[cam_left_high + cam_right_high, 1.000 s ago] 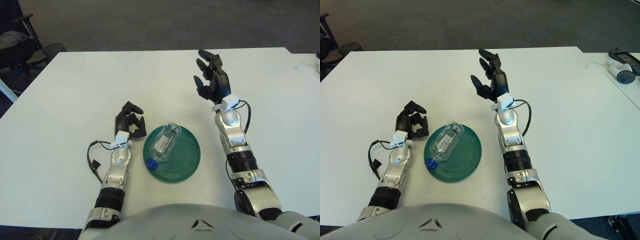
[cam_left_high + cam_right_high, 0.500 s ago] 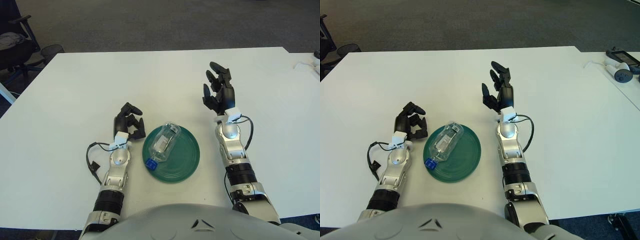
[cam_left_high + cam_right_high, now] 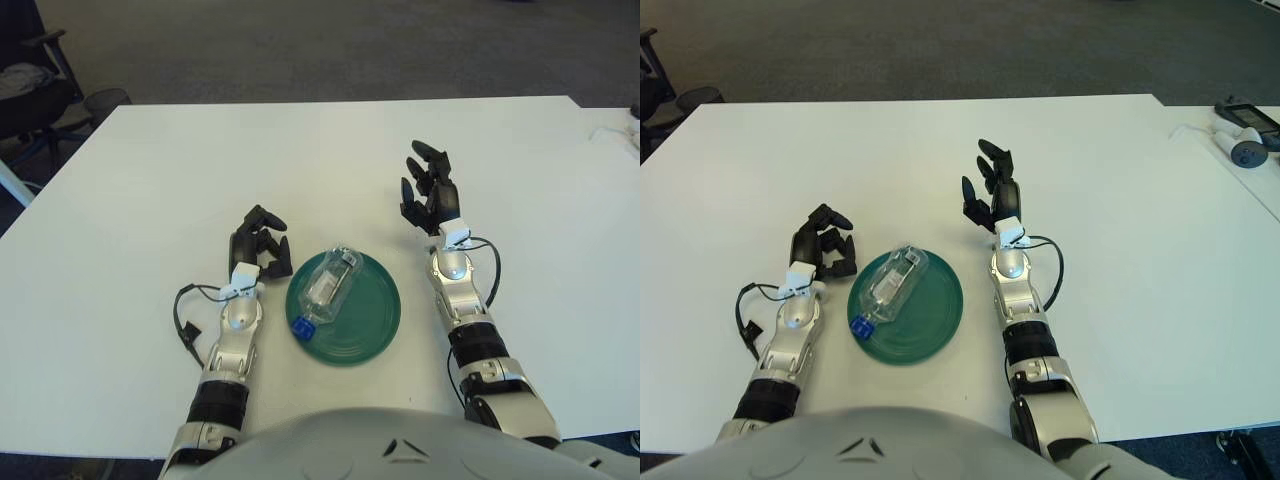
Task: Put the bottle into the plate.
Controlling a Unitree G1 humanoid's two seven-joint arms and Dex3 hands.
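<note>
The bottle (image 3: pixel 328 288) lies on its side in the green plate (image 3: pixel 372 325). The right hand (image 3: pixel 428 190), fingers spread and empty, has drawn back nearer the plate; the left hand (image 3: pixel 259 241) stays curled, empty, just left of it

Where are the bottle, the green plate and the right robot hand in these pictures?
bottle (image 3: pixel 331 283): left eye view, middle of its clear body, lying on the plate.
green plate (image 3: pixel 368 322): left eye view, bare part right of the bottle.
right robot hand (image 3: pixel 992 190): right eye view, palm below the raised fingers.
</note>
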